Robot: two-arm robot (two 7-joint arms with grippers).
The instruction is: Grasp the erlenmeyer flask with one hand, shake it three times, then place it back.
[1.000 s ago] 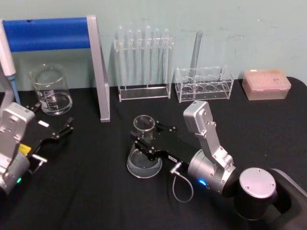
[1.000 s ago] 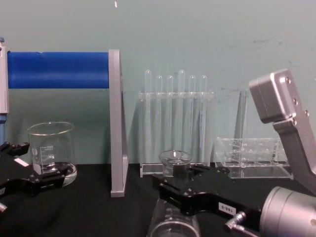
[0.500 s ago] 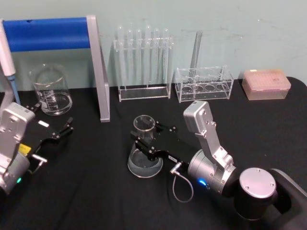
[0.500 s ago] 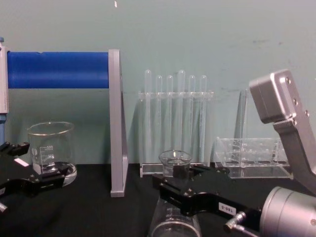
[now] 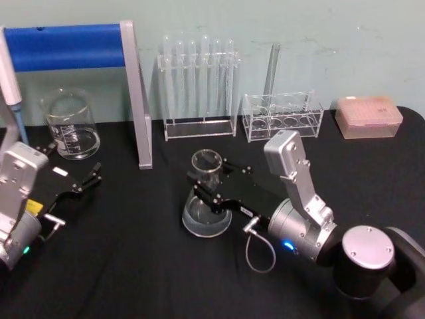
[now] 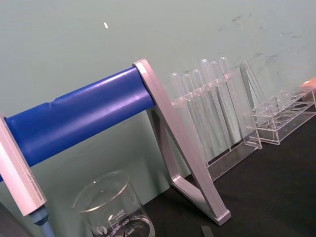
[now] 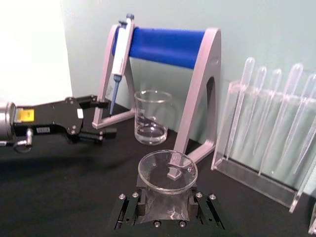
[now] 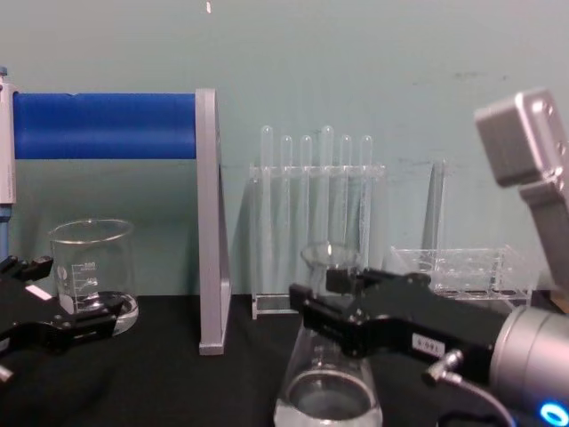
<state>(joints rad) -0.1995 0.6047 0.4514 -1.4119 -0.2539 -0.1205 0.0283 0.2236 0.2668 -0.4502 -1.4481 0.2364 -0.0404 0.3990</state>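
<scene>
Hand (image 5: 211,188) reaches toward 10 o'clock, jaws clamped on flask (image 5: 206,216) neck; left gripper (image 5: 74,174) parked at table's (image 5: 133,266) 9 o'clock, jaws apart.

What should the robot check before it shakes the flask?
1. Right gripper shut around the neck of the erlenmeyer flask: ok.
2. Flask standing upright, not tilted: ok.
3. Liquid only a little, low in the base and far below the lip: ok.
4. Flask base lifted off the table: cannot tell.
5. Test tube rack behind the flask, standing apart from it: ok.
6. Left gripper open and parked off to the left by the beaker, away from the flask: ok.
</scene>
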